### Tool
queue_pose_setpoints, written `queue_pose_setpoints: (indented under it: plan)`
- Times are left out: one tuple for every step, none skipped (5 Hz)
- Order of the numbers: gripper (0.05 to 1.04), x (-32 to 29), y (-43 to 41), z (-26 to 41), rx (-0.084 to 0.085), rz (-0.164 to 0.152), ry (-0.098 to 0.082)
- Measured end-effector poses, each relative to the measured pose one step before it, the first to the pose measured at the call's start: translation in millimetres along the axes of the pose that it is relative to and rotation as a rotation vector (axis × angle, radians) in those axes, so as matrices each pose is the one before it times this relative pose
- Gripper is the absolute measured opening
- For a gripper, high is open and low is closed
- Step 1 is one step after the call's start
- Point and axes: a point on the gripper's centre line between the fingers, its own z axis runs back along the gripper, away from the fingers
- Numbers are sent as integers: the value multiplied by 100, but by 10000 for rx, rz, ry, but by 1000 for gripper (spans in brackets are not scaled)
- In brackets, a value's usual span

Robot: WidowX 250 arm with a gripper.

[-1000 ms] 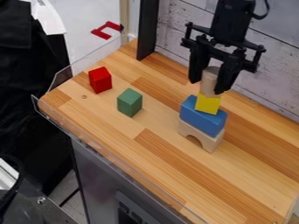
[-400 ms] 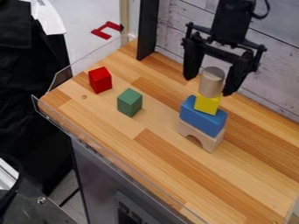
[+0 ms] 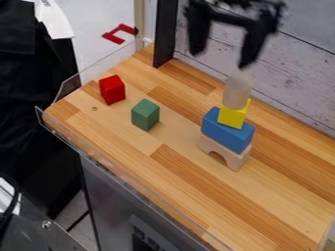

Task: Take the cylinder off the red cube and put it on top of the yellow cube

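The black gripper point(image 3: 221, 59) has risen clear, wide open and holding nothing, leaving upright atop the yellow cube point(image 3: 232, 116) the wooden cylinder point(image 3: 237, 93), likely light and stiff, best gripped midway up its curved sides.
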Motion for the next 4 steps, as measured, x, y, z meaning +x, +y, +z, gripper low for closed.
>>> queue_pose_setpoints:
  plan:
    - [1000,-1377,3560,740,42,715,-109]
    - [1000,125,4214,-541,214,746,-139]
    - [1000,1056,1956,-1072,291,153,-85]
    - [1000,624,464,-993,153,-373,-48]
